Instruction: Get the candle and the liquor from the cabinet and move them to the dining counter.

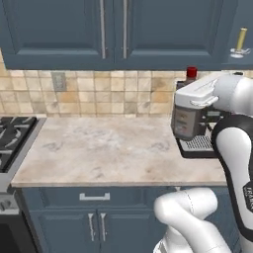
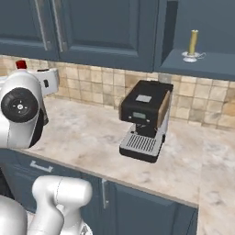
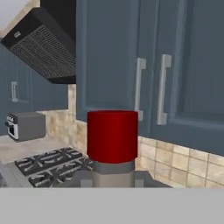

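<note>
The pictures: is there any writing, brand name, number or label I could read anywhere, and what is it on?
Robot arm: dark lettering on its lower white link, cut off at the picture's edge and too blurred to read.
Coffee machine: a small grey panel on top and a dark display on the front, nothing readable.
Liquor: no label visible.
Nothing else bears text.

Matt blue panelled cabinet, brushed-metal bar handles, mottled polished stone counter, glossy red cap
</note>
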Motion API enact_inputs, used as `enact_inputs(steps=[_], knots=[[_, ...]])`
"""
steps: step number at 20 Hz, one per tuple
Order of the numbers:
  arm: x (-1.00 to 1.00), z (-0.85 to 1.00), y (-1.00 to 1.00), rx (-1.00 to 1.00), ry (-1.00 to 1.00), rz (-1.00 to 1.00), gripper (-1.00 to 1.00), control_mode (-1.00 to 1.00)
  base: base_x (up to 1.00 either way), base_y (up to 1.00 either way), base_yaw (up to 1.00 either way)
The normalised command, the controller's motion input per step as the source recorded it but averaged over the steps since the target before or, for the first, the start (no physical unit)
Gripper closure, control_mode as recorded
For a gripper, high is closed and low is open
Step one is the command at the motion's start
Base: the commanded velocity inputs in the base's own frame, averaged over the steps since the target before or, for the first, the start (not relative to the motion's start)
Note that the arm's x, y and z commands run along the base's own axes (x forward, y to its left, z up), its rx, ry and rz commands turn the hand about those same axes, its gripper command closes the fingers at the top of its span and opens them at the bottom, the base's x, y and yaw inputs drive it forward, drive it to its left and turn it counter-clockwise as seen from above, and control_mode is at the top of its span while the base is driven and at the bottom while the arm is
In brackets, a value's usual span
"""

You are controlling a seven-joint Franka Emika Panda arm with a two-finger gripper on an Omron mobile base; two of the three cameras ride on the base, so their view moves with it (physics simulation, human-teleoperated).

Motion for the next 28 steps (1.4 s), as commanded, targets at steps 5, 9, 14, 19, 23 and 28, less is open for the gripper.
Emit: enact_inputs(steps=[5, 9, 14, 19, 23, 28], knots=[[0.0, 0.0, 0.0, 0.0, 0.0, 0.0, 1.0, 1.0, -0.08, 0.86, 0.47], [0.0, 0.0, 0.0, 0.0, 0.0, 0.0, 1.0, 1.0, -0.04, 0.84, 0.48], [0.0, 0.0, 0.0, 0.0, 0.0, 0.0, 1.0, 1.0, -0.08, 0.82, 0.49], [0.0, 0.0, 0.0, 0.0, 0.0, 0.0, 1.0, 1.0, -0.09, 0.86, 0.48], [0.0, 0.0, 0.0, 0.0, 0.0, 0.0, 1.0, 1.0, -0.11, 0.86, 0.49], [0.0, 0.0, 0.0, 0.0, 0.0, 0.0, 1.0, 1.0, -0.07, 0.8, 0.49]])
